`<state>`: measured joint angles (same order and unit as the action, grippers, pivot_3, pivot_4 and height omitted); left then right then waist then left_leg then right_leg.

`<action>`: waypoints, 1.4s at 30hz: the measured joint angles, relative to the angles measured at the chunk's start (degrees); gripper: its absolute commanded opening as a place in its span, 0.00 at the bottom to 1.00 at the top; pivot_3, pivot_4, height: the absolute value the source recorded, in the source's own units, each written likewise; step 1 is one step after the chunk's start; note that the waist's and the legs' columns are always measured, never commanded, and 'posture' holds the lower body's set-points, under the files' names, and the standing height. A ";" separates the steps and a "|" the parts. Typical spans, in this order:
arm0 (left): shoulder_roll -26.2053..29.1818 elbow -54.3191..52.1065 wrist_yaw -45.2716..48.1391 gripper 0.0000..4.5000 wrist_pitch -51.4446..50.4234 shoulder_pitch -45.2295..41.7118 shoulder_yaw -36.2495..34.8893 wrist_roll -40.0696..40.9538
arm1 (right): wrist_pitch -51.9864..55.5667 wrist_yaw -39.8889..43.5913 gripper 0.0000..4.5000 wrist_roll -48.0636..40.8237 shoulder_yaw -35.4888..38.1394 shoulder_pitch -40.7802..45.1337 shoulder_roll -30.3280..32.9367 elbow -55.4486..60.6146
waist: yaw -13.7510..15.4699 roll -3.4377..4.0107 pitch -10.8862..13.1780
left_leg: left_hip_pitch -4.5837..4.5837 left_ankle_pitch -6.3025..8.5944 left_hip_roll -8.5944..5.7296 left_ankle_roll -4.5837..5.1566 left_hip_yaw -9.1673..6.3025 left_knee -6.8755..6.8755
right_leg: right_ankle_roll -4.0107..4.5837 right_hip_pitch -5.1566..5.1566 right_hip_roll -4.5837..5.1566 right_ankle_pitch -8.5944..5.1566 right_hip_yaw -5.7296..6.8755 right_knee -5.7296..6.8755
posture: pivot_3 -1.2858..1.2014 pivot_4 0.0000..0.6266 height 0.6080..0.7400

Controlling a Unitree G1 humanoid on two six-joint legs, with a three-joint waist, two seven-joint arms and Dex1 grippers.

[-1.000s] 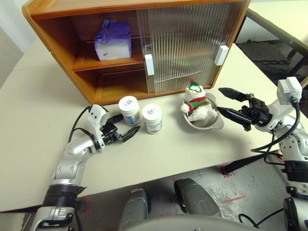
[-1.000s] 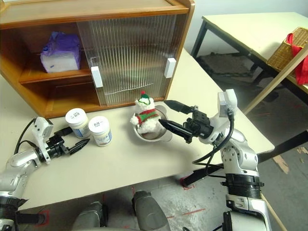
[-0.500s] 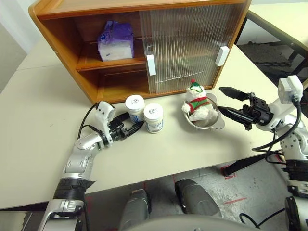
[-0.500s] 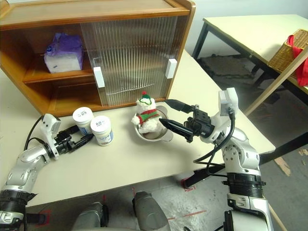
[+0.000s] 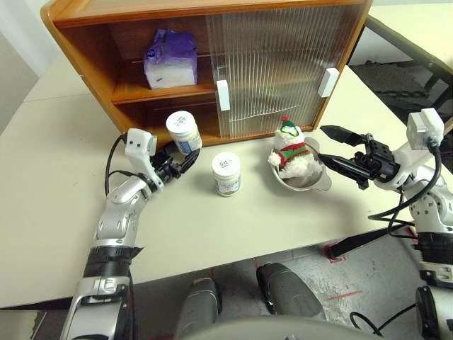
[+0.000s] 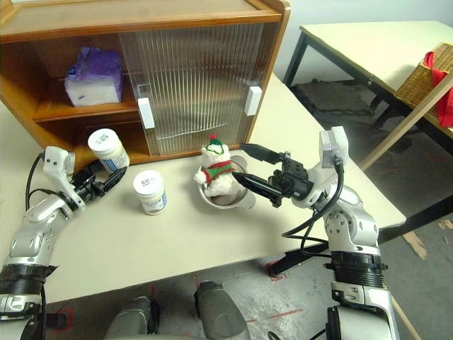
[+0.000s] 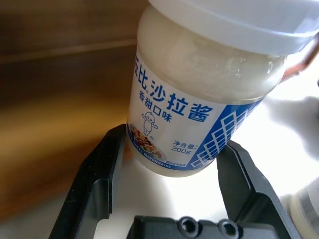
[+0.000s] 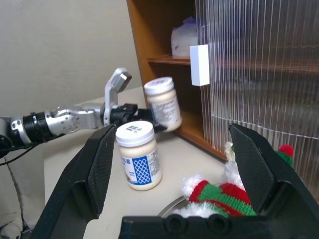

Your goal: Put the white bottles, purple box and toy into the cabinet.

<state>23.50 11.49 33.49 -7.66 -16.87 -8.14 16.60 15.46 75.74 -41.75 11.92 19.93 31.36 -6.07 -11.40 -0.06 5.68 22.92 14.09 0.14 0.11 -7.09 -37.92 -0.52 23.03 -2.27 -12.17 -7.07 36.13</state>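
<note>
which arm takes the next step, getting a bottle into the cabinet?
Left. Its claw is already shut on a white bottle, lifted at the cabinet open side. The right claw hangs open by the toy, holding nothing.

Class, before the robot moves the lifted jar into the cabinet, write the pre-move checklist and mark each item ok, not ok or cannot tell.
1. Left gripper shut on white bottle: ok.
2. Held bottle clear of the table: ok.
3. Cabinet left side open: ok.
4. Lower compartment free of obstacles: cannot tell, partly shadowed.
5. Purple box already on shelf: ok.
6. Right gripper open, away from the path: ok.
</note>
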 measured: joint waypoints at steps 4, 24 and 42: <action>-1.01 2.50 -2.71 0.69 0.00 -3.17 0.01 -0.89 | 0.05 0.00 1.00 0.01 -0.11 0.19 -0.34 0.00 | 0.05 -0.03 0.02 | 0.00 0.02 -0.01 0.04 0.02 0.00 | -0.01 -0.01 0.00 0.00 -0.01 -0.01 | 0.41 0.19 1.00; -4.41 19.71 -11.71 0.69 4.00 -14.85 0.26 -5.90 | 0.53 0.67 1.00 -0.07 0.01 -0.13 -0.17 0.90 | 0.09 -0.36 0.24 | 0.00 -0.02 -0.43 0.26 0.05 -0.10 | -0.34 -0.19 0.03 0.12 -0.06 -0.22 | 0.40 0.19 1.00; -6.54 35.62 -16.19 0.69 7.60 -23.26 -0.01 -7.20 | 0.53 0.68 1.00 0.00 0.04 -0.02 1.14 0.88 | 0.36 -0.36 0.38 | 0.07 -0.35 -0.67 0.61 -0.06 -0.19 | -1.15 -0.48 0.16 0.59 -0.13 -0.91 | 0.40 0.19 1.00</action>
<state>16.97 47.11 17.30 -0.06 -40.12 -8.16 9.40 16.00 76.42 -41.75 11.96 19.91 32.51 -5.19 -11.04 -0.42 6.06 22.99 13.74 -0.53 0.71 -7.15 -38.10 -1.68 22.55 -2.11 -11.58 -7.20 35.22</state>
